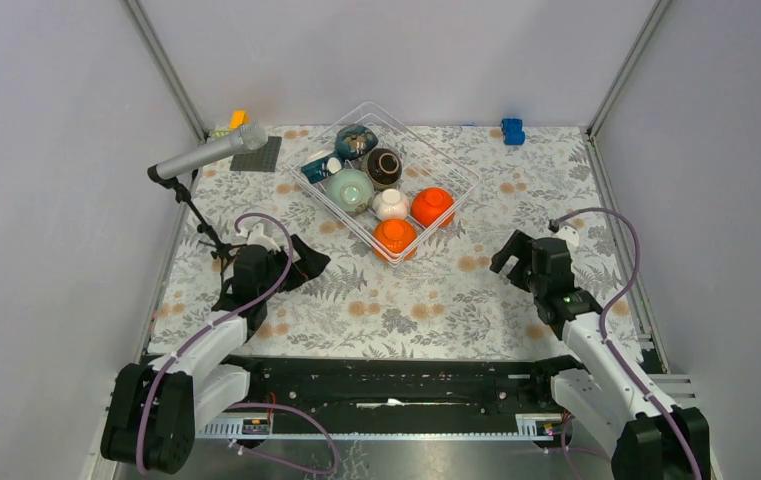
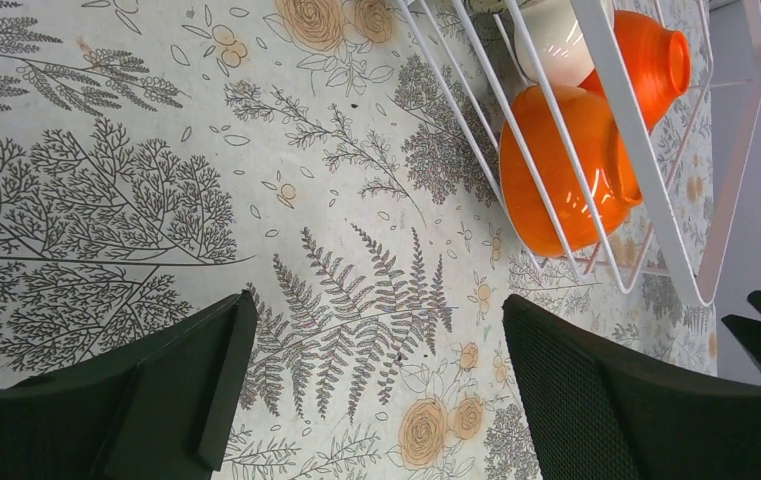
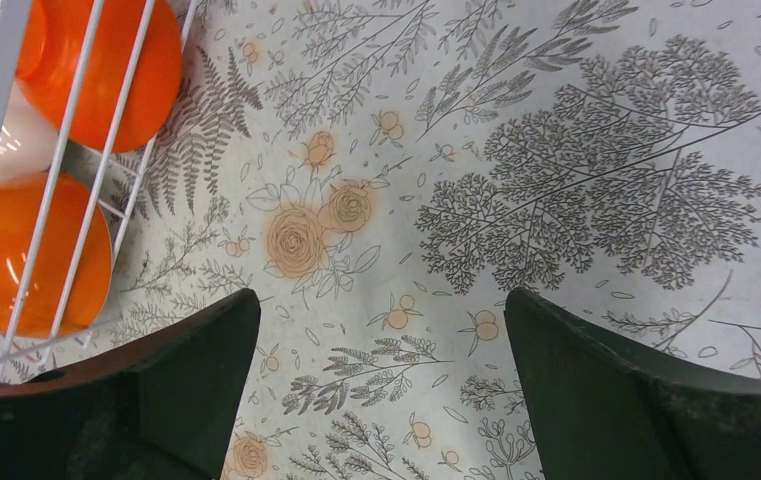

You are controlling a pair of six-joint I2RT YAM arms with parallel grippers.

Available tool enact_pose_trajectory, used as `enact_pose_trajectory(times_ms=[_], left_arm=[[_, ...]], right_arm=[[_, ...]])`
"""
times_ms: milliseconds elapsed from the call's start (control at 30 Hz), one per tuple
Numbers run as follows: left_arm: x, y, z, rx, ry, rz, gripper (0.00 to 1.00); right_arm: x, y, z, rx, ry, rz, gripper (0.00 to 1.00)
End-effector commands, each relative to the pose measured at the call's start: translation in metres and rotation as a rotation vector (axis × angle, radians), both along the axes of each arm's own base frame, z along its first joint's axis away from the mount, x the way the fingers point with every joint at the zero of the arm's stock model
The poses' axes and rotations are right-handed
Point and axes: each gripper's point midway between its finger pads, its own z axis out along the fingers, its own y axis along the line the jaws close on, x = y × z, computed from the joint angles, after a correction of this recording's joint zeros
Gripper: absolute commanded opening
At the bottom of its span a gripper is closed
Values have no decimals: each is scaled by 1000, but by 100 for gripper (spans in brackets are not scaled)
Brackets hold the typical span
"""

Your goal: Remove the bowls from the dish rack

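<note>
The dish rack [image 1: 439, 220] stands at the table's middle back. It holds two orange bowls [image 1: 395, 237] [image 1: 433, 206], a white bowl [image 1: 390, 204], a pale green bowl [image 1: 350, 189], a dark brown bowl [image 1: 384, 166] and a dark blue patterned bowl [image 1: 356, 142]. My left gripper [image 1: 306, 262] is open and empty, left of the rack's near corner. My right gripper [image 1: 511, 258] is open and empty, to its right. The left wrist view shows my gripper [image 2: 376, 340] over bare cloth, with an orange bowl [image 2: 556, 170] behind the rack wires [image 2: 646, 170]. The right wrist view shows my gripper [image 3: 381, 340] and orange bowls [image 3: 106, 60] at left.
A microphone on a stand [image 1: 206, 155] leans over the left side, above a dark grey plate [image 1: 261, 155]. A yellow block [image 1: 239, 119] lies at the back left and a blue toy block [image 1: 512, 130] at the back right. Walls close in the sides and back.
</note>
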Motion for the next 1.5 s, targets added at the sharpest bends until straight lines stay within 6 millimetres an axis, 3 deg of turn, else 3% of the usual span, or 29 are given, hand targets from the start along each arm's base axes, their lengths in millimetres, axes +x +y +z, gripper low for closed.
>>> enact_pose_trajectory(times_ms=[0, 267, 600, 800, 1000, 1167, 1300, 1367, 1467], left_arm=[[8, -4, 22, 4, -103, -39, 99], [-1, -24, 35, -36, -210, -182, 99], [-15, -44, 45, -87, -282, -312, 99], [-18, -44, 49, -92, -308, -316, 99], [-19, -41, 56, -81, -345, -296, 99], [-20, -33, 62, -63, -383, -254, 99], [-19, -24, 66, -43, -403, -196, 99], [-19, -19, 67, -31, -405, -168, 99], [-19, -12, 70, -15, -418, -129, 99]], right_arm=[[16, -10, 31, -25, -38, -80, 100], [23, -3, 48, -80, -84, 34, 100], [36, 56, 92, 50, -184, 350, 100], [61, 82, 88, 103, -101, 404, 100], [93, 81, 86, 94, -40, 172, 100], [106, 83, 87, 91, -23, -3, 100], [110, 64, 89, -5, 14, -175, 100], [108, 42, 104, -94, 18, -267, 100], [109, 35, 120, -186, 16, -226, 100]])
